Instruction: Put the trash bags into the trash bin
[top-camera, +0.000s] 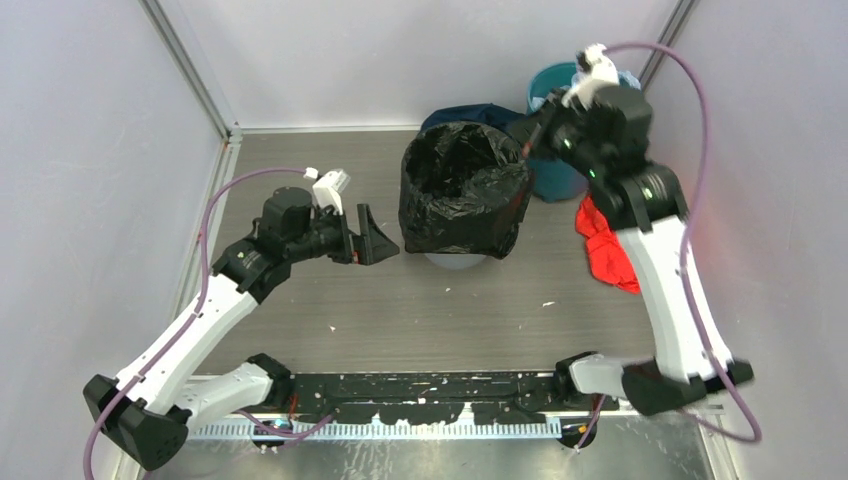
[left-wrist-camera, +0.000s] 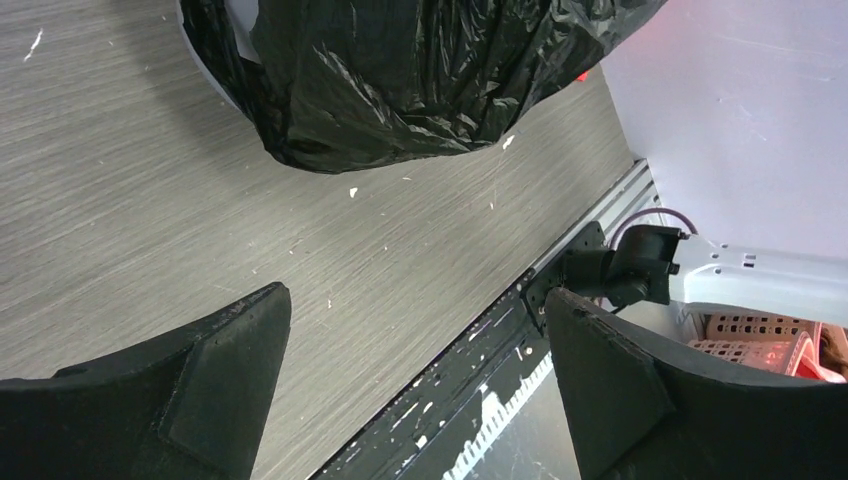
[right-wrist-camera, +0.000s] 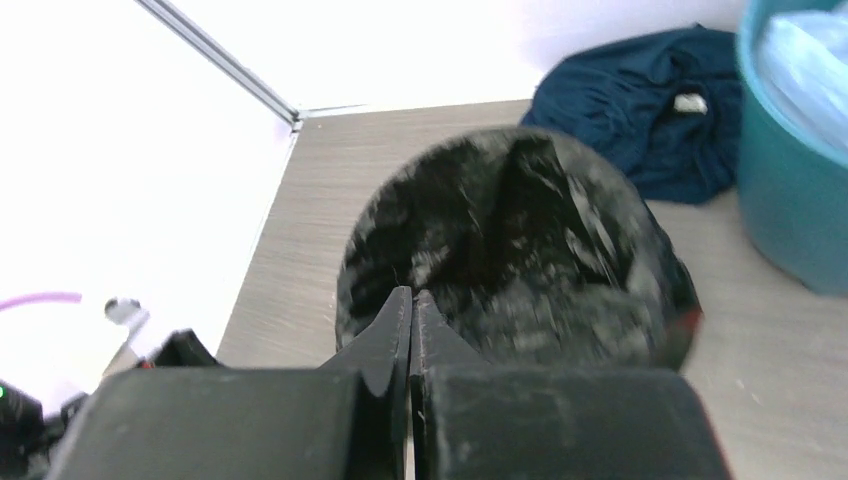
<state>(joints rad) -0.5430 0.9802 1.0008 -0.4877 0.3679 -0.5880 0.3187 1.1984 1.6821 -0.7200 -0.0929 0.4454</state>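
The black trash bag (top-camera: 462, 190) lines the light grey trash bin (top-camera: 455, 262), its film draped over the rim and down the sides, mouth open upward. Only the bin's foot shows below the bag. My left gripper (top-camera: 375, 237) stands open just left of the bag, a little apart from it; its wrist view shows the bag's (left-wrist-camera: 400, 70) hanging film ahead of the empty left gripper (left-wrist-camera: 415, 310). My right gripper (top-camera: 528, 143) is shut at the bag's back right rim. In the right wrist view the right gripper (right-wrist-camera: 412, 295) hovers over the bag's mouth (right-wrist-camera: 510, 240), nothing visible between its jaws.
A teal bin (top-camera: 555, 180) holding a pale blue bag (right-wrist-camera: 805, 60) stands right behind the grey bin. A dark blue cloth (right-wrist-camera: 640, 110) lies at the back wall. A red cloth (top-camera: 608, 250) lies beside the right arm. White walls enclose three sides.
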